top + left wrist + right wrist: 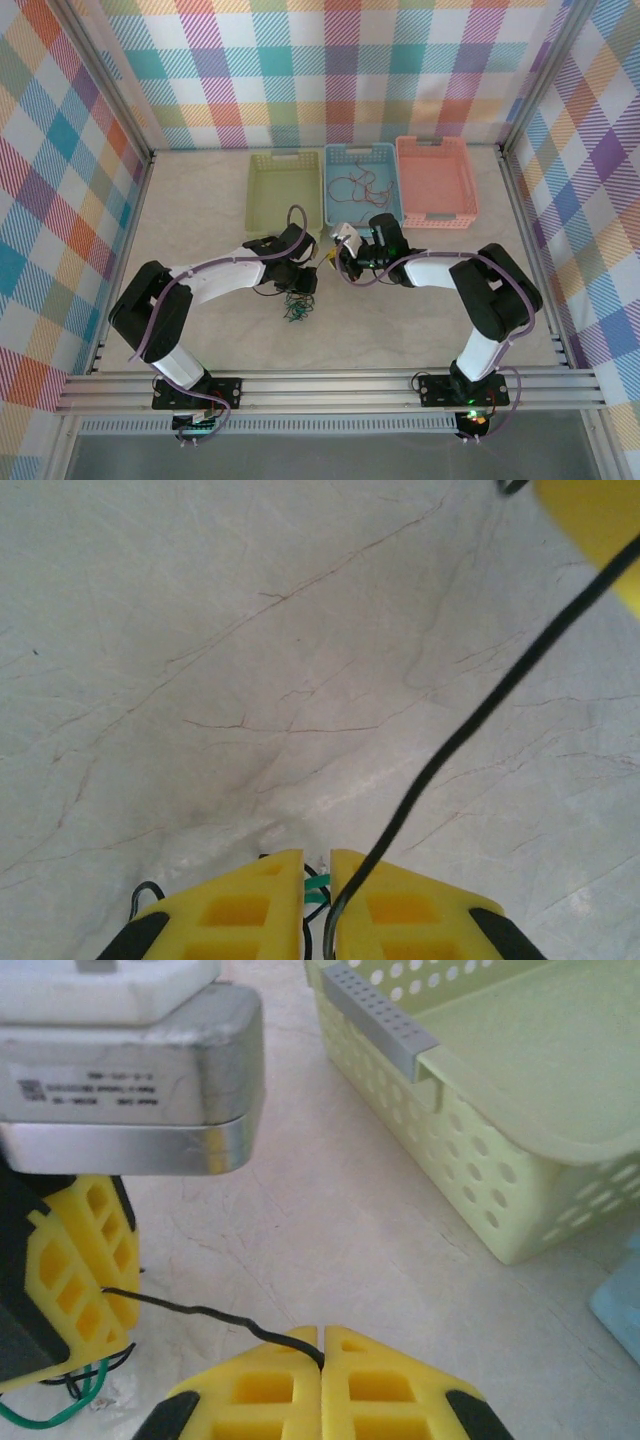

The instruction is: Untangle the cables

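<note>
My left gripper (317,865) (310,278) has its jaws nearly together, pinching thin green and black cables (316,885) in the narrow gap. A black cable (480,715) runs taut from there up to a finger of my right gripper at the top right of the left wrist view. My right gripper (322,1345) (338,262) is shut on that black cable (190,1310), which stretches left to the left gripper's yellow finger (80,1270). A green strand (50,1410) hangs below that finger. A small green tangle (295,313) lies on the table beneath the two grippers.
Three baskets stand at the back: green (283,190), blue (332,190) holding thin orange-red cables (362,185), and pink (437,180). The green basket (520,1110) is close on the right in the right wrist view. Plaid walls enclose the marble-patterned table (200,230).
</note>
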`<action>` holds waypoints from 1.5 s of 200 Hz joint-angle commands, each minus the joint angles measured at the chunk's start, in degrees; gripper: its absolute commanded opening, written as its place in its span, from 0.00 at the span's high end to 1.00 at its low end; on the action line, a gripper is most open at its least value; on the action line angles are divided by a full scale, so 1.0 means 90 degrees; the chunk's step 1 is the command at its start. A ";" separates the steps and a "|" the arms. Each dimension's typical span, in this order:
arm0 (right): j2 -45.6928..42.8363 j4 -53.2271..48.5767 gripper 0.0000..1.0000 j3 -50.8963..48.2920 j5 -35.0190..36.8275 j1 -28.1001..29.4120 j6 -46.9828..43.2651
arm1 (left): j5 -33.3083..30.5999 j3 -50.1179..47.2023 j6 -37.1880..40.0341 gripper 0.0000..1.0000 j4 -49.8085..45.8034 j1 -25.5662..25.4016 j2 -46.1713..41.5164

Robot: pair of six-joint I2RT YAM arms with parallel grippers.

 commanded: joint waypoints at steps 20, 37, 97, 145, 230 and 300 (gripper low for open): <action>-0.0338 0.0760 1.00 -0.0283 0.0393 -0.0309 0.0609 | 0.0325 -0.0123 0.0038 0.85 -0.0001 -0.0022 0.0149; -0.0397 0.0910 1.00 -0.0370 0.0612 -0.0434 0.0828 | 0.0384 -0.0158 0.0061 0.86 -0.0035 -0.0014 0.0138; -0.0632 0.1654 1.00 -0.0740 0.1211 -0.0865 0.1585 | 0.0581 -0.0240 0.0137 0.86 -0.0154 -0.0031 0.0080; -0.0840 0.2484 1.00 -0.1250 0.1752 -0.1400 0.2491 | 0.0625 -0.0313 0.0203 0.91 -0.0200 -0.0042 -0.0056; -0.0929 0.3084 1.00 -0.1562 0.1854 -0.1725 0.3053 | 0.0684 -0.0349 0.0185 0.92 -0.0179 -0.0042 -0.0076; -0.0764 0.2959 1.00 -0.1379 0.1280 -0.1712 0.3092 | 0.0786 0.0124 0.0058 0.77 -0.0237 -0.0050 0.0001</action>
